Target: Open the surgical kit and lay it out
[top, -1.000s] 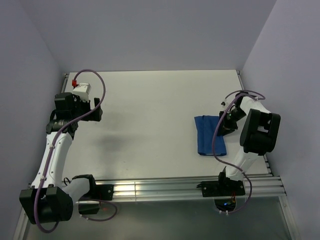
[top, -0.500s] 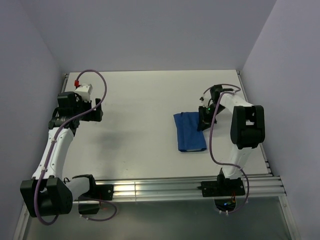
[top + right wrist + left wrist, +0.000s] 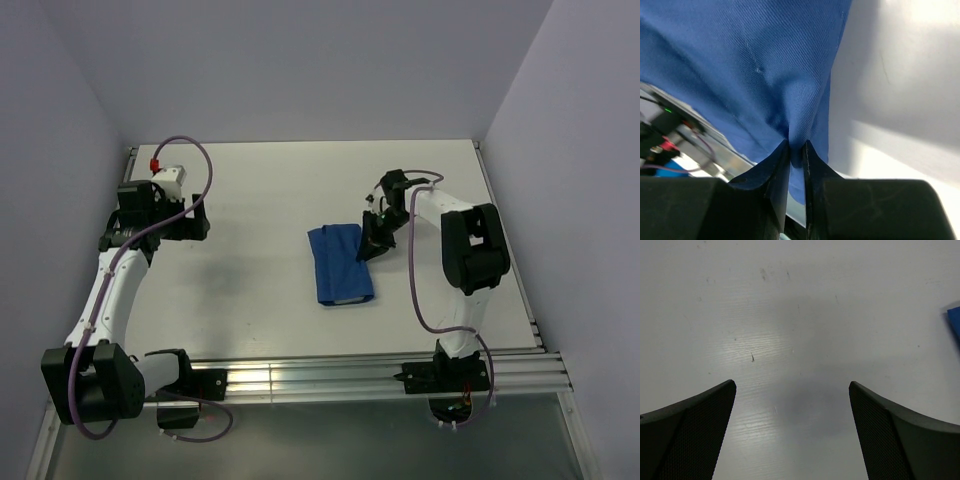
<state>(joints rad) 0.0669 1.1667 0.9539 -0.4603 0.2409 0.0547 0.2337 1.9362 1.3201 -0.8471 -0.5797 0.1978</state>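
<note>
Folded blue wrap [image 3: 338, 265]; right hand [image 3: 368, 243] at its right edge; left hand [image 3: 190, 222] well apart.

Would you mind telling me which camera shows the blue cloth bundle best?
The top view shows the whole folded blue cloth bundle. The right wrist shows only fabric pinched by the right hand; the left wrist catches one corner.

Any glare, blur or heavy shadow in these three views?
Top external: even light, faint arm shadows on the table, glare streak on the front rail. Left wrist: table scratches sharp, soft shadow under the open left gripper. Right wrist: blue cloth wrap weave sharp where the right gripper pinches it, table at right nearly blown out.
</note>
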